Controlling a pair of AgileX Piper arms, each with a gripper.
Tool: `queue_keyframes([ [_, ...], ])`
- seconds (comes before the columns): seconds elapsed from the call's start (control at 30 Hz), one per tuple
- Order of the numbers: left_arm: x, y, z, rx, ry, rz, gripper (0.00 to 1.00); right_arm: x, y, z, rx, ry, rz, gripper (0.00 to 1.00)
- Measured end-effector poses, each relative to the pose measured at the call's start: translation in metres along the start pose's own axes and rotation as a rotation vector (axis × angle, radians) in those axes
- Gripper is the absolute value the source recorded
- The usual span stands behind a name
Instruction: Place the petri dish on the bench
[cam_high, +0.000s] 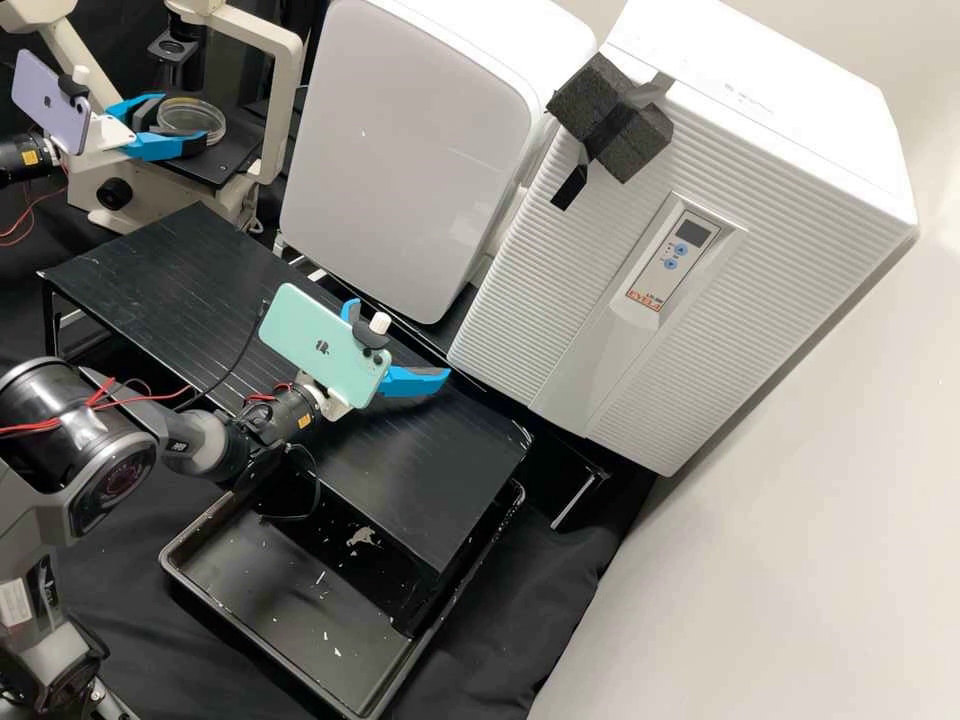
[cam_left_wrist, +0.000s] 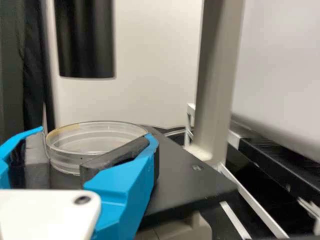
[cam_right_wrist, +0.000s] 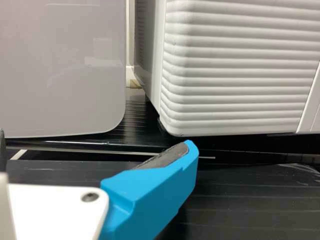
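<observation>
Blue-fingered left gripper (cam_high: 183, 120), closed on 1 petri dish (cam_high: 204, 116)

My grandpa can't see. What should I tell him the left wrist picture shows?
The left gripper is around a clear, round petri dish at a black microscope stage, with a dark tube higher up and a pale post nearby.

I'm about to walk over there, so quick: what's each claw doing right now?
Left claw: closed on the petri dish, at the microscope stage.
Right claw: open, holding nothing.
</observation>
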Motion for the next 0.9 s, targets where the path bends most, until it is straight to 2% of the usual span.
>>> queue_keyframes([
  [0.3, -0.021, 0.0, 0.007, -0.008, -0.038, -0.034, 0.0, 0.0, 0.0, 0.0, 0.0, 0.0, 0.0, 1.0],
  [0.47, -0.029, 0.003, 0.008, 0.002, -0.05, -0.041, 0.0, 0.0, 0.0, 0.0, 0.0, 0.0, 0.0, 1.0],
  [0.63, -0.034, 0.004, 0.009, -0.012, -0.05, -0.041, 0.0, 0.0, 0.0, 0.0, 0.0, 0.0, 0.0, 1.0],
  [0.9, -0.04, 0.013, 0.0, 0.005, -0.023, -0.047, 0.0, 0.0, 0.0, 0.0, 0.0, 0.0, 0.0, 1.0],
])
